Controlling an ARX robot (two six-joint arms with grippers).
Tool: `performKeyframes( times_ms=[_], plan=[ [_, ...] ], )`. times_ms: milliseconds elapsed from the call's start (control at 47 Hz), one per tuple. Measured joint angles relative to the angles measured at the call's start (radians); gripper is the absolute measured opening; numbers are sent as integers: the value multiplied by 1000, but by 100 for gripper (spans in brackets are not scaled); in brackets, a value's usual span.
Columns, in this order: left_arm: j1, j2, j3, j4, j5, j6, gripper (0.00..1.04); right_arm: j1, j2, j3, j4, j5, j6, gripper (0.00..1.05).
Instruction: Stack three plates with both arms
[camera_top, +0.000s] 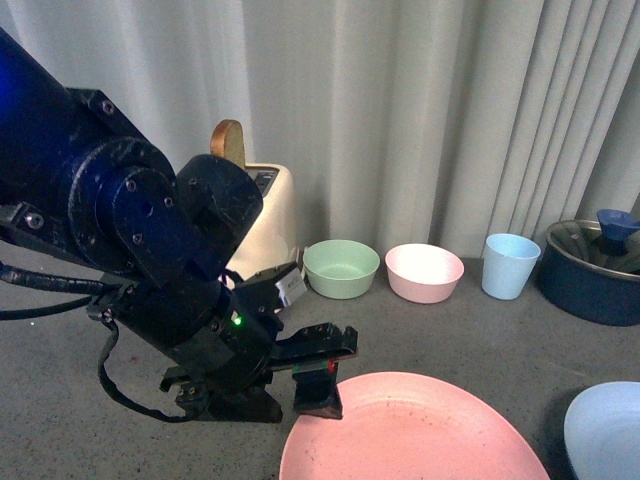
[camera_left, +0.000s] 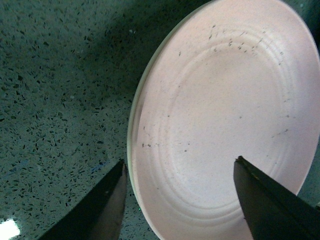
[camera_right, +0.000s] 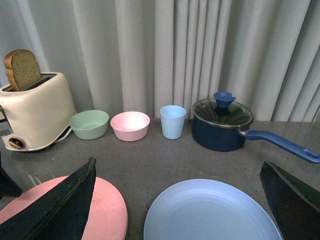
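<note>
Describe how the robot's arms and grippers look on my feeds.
The left arm is black with a bluish sheen. It is built of round, bolted joint housings, with black cables trailing beneath, a white tag, a green light and a red light. The left gripper and right gripper each have two dark, tapered wedge fingers.

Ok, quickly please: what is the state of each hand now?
Left hand: open, its fingers either side of the pink plate rim, not closed on it.
Right hand: open, holding nothing.
</note>
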Motion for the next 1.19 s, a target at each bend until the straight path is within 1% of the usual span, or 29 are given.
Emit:
performKeyframes(
  times_ms=[21, 85, 106, 191, 213, 298, 446, 510, 574, 680, 723, 744, 765, 786, 808, 829, 893, 914, 978, 999, 1148, 1190],
  plan=[
    [0, -12, 0, 0, 0, -3, 72, 0, 0, 0, 0, 0, 0, 97],
    [0, -34, 0, 4, 0, -8, 82, 0, 0, 0, 0, 0, 0, 97],
    [0, -38, 0, 6, 0, -8, 84, 0, 0, 0, 0, 0, 0, 97],
    [5, -72, -1, 24, -16, -5, 98, 0, 0, 0, 0, 0, 0, 97],
    [7, -83, -3, 35, -21, 0, 100, 0, 0, 0, 0, 0, 0, 97],
    [18, -126, -18, 63, -59, 27, 97, 0, 0, 0, 0, 0, 0, 97],
    [50, -234, -83, 104, -126, 115, 98, 0, 0, 0, 0, 0, 0, 97],
    [73, -317, -148, 139, -119, 155, 98, 0, 0, 0, 0, 0, 0, 97],
    [97, -428, -236, 185, -93, 180, 98, 0, 0, 0, 0, 0, 0, 97],
    [116, -639, -379, 216, -62, 212, 98, 0, 0, 0, 0, 0, 0, 97],
    [101, -718, -487, 414, -241, 215, 90, 0, 0, 0, 0, 0, 0, 97],
    [102, -763, -564, 564, -360, 216, 85, 0, 0, 0, 0, 0, 0, 97],
    [109, -808, -639, 691, -455, 218, 80, 0, 0, 0, 0, -1, 0, 97],
    [126, -859, -710, 792, -518, 219, 74, 0, 0, 0, 0, 0, 0, 97],
    [142, -895, -754, 842, -538, 218, 71, 0, 0, 0, 0, 0, 0, 97],
    [170, -953, -812, 885, -543, 218, 65, 0, 0, 0, 0, 3, 0, 97],
    [237, -1103, -935, 907, -532, 218, 49, 0, 0, 0, 0, 1, 0, 97],
    [244, -1125, -953, 909, -530, 218, 46, 0, 0, 0, 0, 0, 0, 97],
    [260, -1184, -1012, 915, -503, 218, 30, 0, 0, 0, 0, -4, 0, 97],
    [261, -1187, -1018, 915, -498, 218, 28, 0, 0, 0, 0, -4, 0, 97],
    [279, -1249, -1089, 909, -468, 217, 3, 0, 0, 0, 0, 3, 0, 97],
    [303, -1274, -1103, 904, -439, 219, 4, 0, 0, 0, 0, 2, 0, 97]
  ],
)
